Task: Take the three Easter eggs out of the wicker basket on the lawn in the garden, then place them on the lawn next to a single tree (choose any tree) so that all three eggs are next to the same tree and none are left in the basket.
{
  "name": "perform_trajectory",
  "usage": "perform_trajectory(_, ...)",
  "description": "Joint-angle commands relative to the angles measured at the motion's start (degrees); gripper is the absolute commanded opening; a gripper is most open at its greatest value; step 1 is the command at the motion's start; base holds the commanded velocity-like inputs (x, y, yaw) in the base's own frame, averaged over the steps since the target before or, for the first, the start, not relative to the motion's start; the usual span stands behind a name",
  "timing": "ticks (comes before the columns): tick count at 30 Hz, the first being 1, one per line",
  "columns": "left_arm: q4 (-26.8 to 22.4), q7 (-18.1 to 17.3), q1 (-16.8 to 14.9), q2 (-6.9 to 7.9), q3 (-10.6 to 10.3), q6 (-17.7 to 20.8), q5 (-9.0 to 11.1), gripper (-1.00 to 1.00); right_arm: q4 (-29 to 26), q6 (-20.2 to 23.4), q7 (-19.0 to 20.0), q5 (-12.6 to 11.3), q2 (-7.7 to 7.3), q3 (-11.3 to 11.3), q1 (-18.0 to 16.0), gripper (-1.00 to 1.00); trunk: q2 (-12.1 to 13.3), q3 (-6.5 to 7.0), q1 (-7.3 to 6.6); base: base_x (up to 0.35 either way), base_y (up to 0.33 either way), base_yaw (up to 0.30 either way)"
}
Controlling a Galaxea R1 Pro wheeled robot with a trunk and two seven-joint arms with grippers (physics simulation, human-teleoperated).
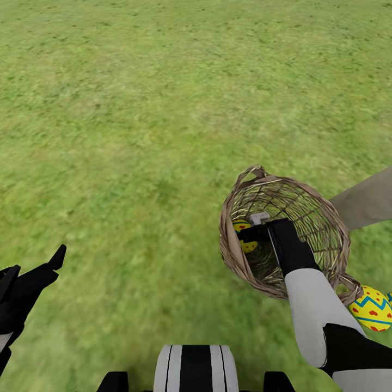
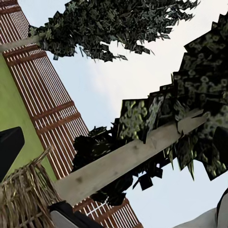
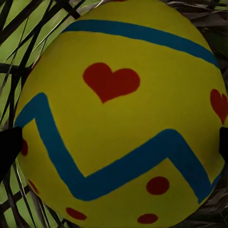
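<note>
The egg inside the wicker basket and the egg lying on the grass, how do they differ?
The egg in the basket sits down inside the wicker basket, at the right claw; the egg on the grass lies on the lawn beside the basket, untouched. The first is half hidden by weave, the second mostly exposed. Both are yellow with blue zigzags and red marks.

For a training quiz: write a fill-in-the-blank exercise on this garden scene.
1. The right end effector reaches into the wicker ____.
2. The egg inside the basket carries blue zigzag bands and red ____.
3. Another egg lies on the ____, outside the basket.
4. The left end effector holds ____.

Missing words: basket; hearts; lawn; nothing
</note>
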Motion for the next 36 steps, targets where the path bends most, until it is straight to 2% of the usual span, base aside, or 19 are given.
perform_trajectory(1,-0.01,-0.19,-0.02,-0.01,-0.04,0.60,0.09,1.00,6.07,-0.82,-2.07,2.73,0.06,-0.38,-0.02,-1.00,0.00,-0.04,0.02,0.000,0.000,0.000)
perform_trajectory(15,-0.01,-0.19,-0.02,-0.02,0.01,0.62,0.02,1.00,6.03,-0.82,-2.08,2.73,0.02,-0.38,-0.03,-1.00,0.10,1.73,-0.19,0.000,0.000,0.000)
perform_trajectory(22,-0.01,-0.19,-0.01,-0.02,0.02,0.62,0.13,1.00,5.99,-0.74,-2.08,2.73,0.06,-0.38,-0.04,-1.00,0.13,2.17,-0.24,0.000,0.000,0.000)
perform_trajectory(30,-0.03,-0.19,-0.01,-0.01,0.04,0.62,0.00,1.00,5.93,-0.66,-2.08,2.73,-0.08,-0.45,-0.02,-1.00,0.24,3.95,-0.45,0.000,0.000,0.000)
perform_trajectory(32,-0.08,-0.19,-0.02,0.00,0.04,0.62,-0.01,1.00,5.51,1.86,-2.08,2.76,-0.22,-0.47,-0.02,-1.00,0.26,4.39,-0.50,0.000,0.000,0.000)
perform_trajectory(33,-0.09,-0.19,-0.02,0.02,0.04,0.62,-0.01,1.00,5.15,3.70,-2.06,2.79,-0.75,-0.49,-0.01,-1.00,0.28,4.61,-0.53,0.000,0.000,0.000)
perform_trajectory(36,-0.09,-0.19,-0.02,0.02,0.04,0.62,-0.01,1.00,4.87,5.10,-2.07,2.81,-1.57,-0.55,-0.05,-1.00,0.32,5.28,-0.60,0.000,0.000,0.000)
